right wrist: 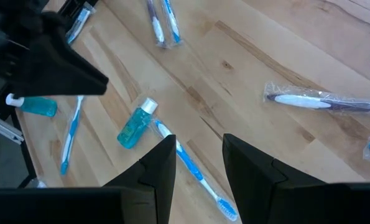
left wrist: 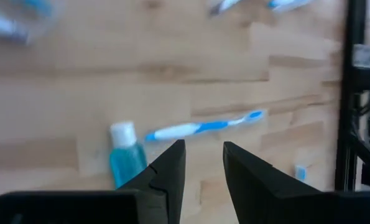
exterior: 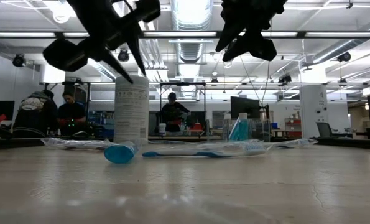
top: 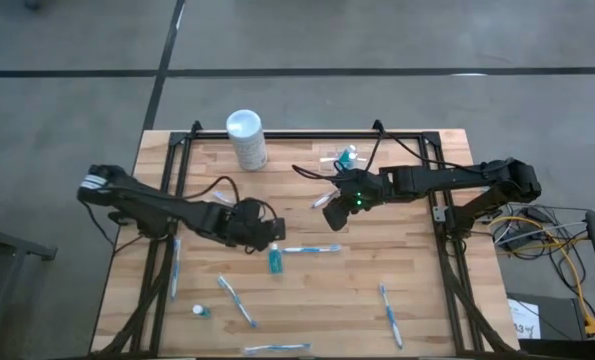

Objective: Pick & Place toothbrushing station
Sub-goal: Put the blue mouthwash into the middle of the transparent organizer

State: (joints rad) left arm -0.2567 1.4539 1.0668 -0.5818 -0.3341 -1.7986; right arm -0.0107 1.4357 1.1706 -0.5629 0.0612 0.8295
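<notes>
Left pincer [left wrist: 203, 146] hovers just left of centre in the high view, its two dark, wedge-shaped fingers parted by a narrow gap with nothing between them. Just beyond their tips lie a small teal liquid bottle with a white cap [left wrist: 125, 159] and a thin blue-and-white toothbrush [left wrist: 203, 126], both flat on the wood

Right pincer [right wrist: 199, 140] hangs just right of centre in the high view, its matt black fingers likewise a little apart and empty, looking down on the same bottle and brush

Judging by this, the task has barely begun: neither pincer holds anything. The toothbrushing station [top: 345, 158], a small see-through plastic holder, seems to stand in the upper middle of the high view near the far edge, with something teal in or beside it; its clear walls hardly show against the wood. Reaching it, gripping it and setting it down all remain

Farther out, a tall white cylindrical container with a round lid [top: 246, 138] stands upright at the upper left of the pale, plank-jointed wooden tabletop [top: 407, 270]. A toothbrush in a glossy, crinkled clear wrapper [right wrist: 321, 101] lies loose, and more slim brushes are scattered toward the lower edge
</notes>
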